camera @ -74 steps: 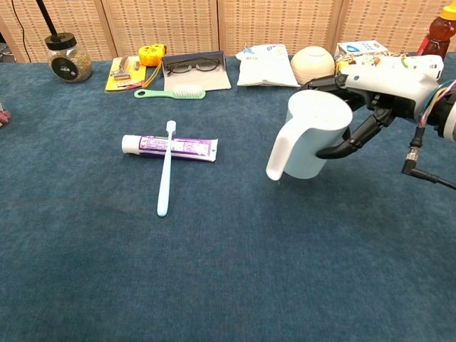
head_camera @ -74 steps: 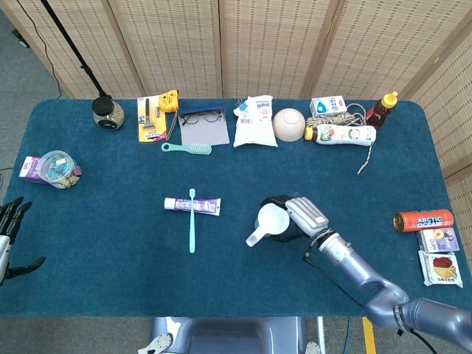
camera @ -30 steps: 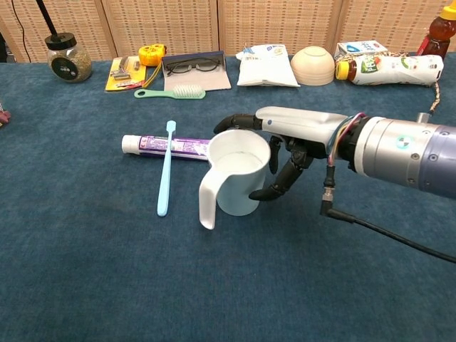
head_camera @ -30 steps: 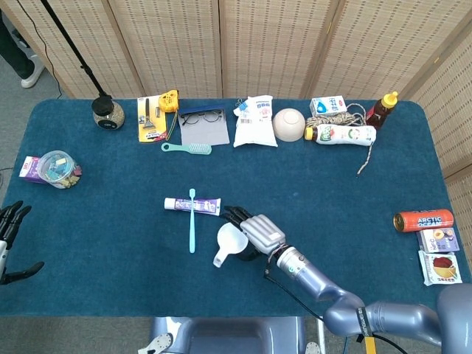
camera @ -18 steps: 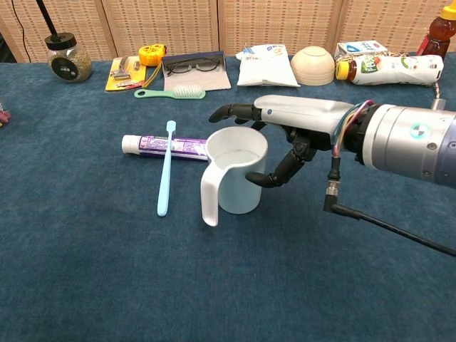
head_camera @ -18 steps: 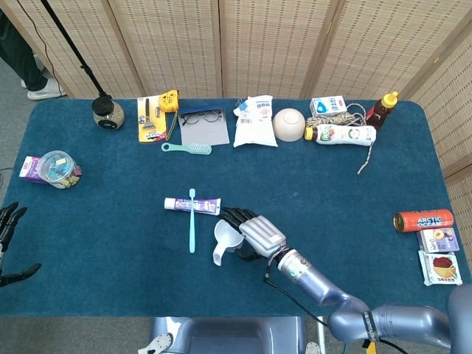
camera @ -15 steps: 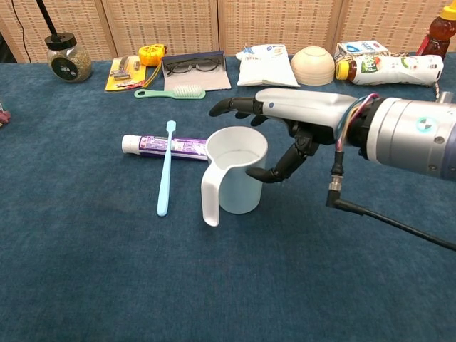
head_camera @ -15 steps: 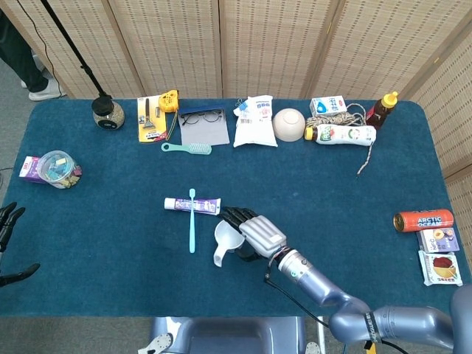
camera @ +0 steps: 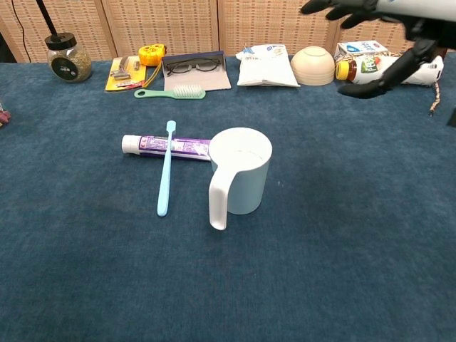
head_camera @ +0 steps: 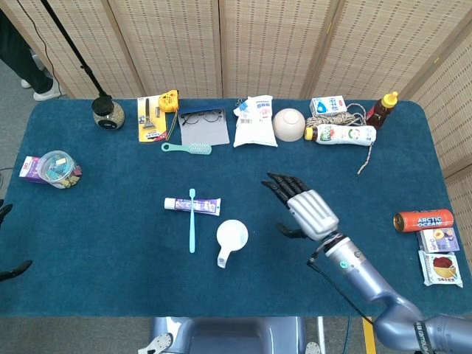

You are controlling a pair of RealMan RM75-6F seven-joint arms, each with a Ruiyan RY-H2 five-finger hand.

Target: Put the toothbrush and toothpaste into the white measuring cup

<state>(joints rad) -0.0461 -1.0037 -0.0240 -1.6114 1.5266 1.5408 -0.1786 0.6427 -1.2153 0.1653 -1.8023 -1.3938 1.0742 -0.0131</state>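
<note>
The white measuring cup [head_camera: 231, 236] [camera: 242, 174] stands upright on the blue cloth, handle toward the front edge, with nothing holding it. Just left of it lies the toothpaste tube [head_camera: 192, 206] [camera: 167, 146], with the light-blue toothbrush [head_camera: 192, 227] [camera: 164, 178] laid across it. My right hand [head_camera: 304, 208] [camera: 377, 32] hovers open to the right of the cup, well apart from it, fingers spread and empty. Of my left hand [head_camera: 9, 267] only dark fingertips show at the left edge of the head view, apart and empty.
Along the back edge: a jar [head_camera: 108, 112], tape measure [head_camera: 169, 99], glasses on a case [head_camera: 201, 116], green hairbrush [head_camera: 186, 147], white pouch [head_camera: 255, 122], bowl [head_camera: 289, 125], bottles and rope [head_camera: 346, 127]. An orange can [head_camera: 423, 220] and snack packs lie right; a plastic tub [head_camera: 57, 168] left.
My right hand carried the cup left, set it down beside the toothpaste, let go and drew back up and to the right. The left hand slid further out of the frame.
</note>
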